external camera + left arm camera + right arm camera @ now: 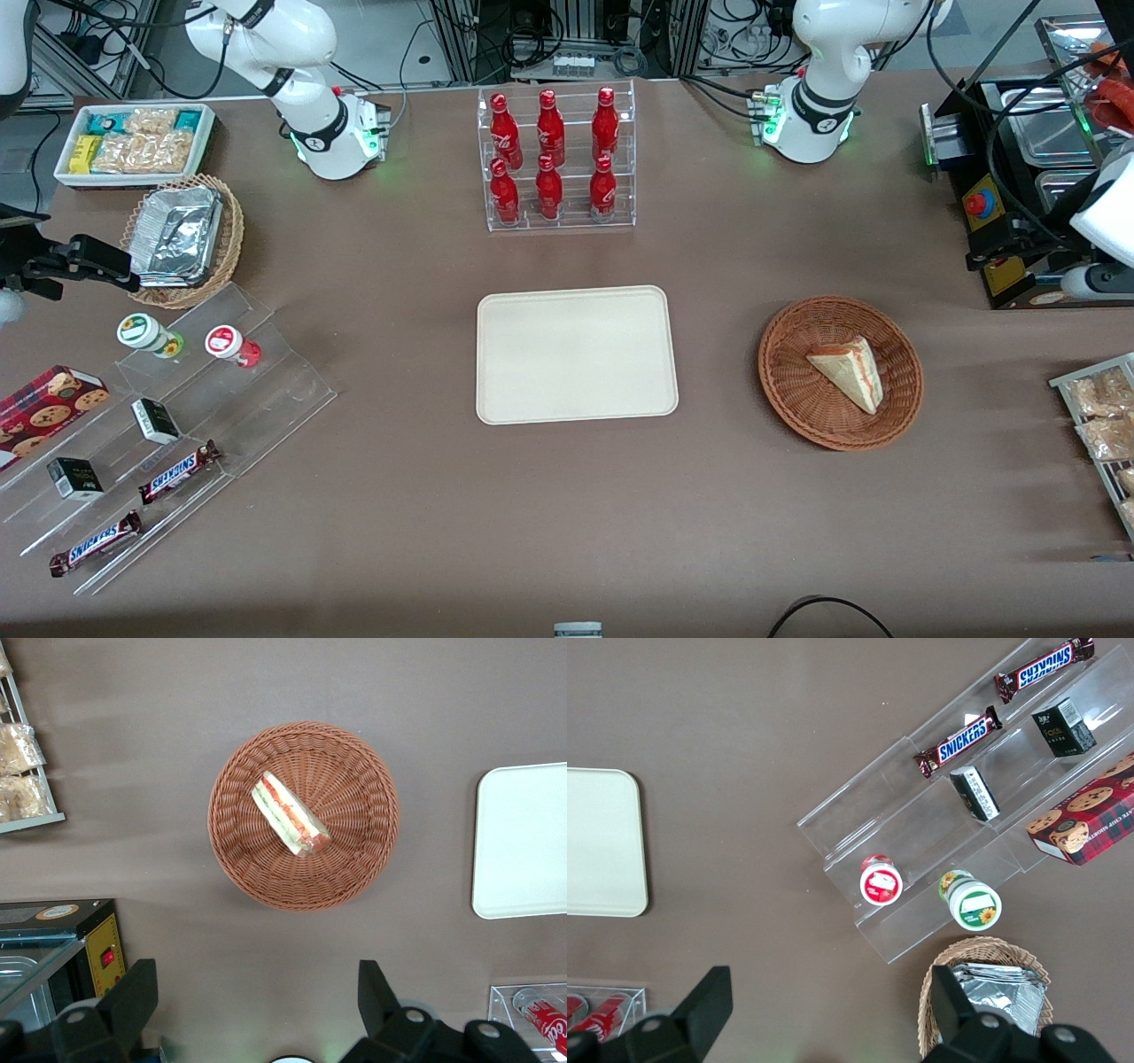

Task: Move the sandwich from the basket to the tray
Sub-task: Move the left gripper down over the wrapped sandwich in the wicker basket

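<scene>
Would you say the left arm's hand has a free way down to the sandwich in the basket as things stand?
Probably yes. The hand hangs open, high above the table beside the basket; the sandwich lies alone and uncovered, with nothing between them.

A wide bench [407, 496] covered in matte brown fills nearly the whole scene, evenly lit from above with soft shadows. Along its edge farthest from the front camera stand metal frames [567, 35] hung with tangled black cables [523, 27], over a pale grey floor [399, 44]. A power strip [574, 64] lies among the cables.
</scene>
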